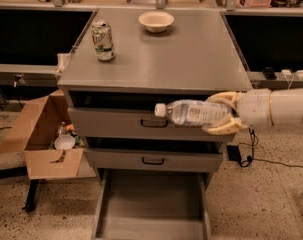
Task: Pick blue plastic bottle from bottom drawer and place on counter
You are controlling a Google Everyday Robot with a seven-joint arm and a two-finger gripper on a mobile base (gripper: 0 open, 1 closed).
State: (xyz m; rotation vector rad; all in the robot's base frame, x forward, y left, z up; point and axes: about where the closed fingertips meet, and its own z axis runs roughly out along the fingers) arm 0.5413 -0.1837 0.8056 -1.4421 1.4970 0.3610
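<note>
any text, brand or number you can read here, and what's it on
No text can be read.
Pale label on the small clear plastic bottle, held by the pincer in front of the upper drawers: print too blurred.
Markings on the green-and-white soda can on the grey cabinet top: too blurred.

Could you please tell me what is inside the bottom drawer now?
Nothing shows on the visible floor of the open bottom drawer; its rear is hidden beneath the middle drawer. The gripper holds the blue plastic bottle higher up, in front of the top drawer.
</note>
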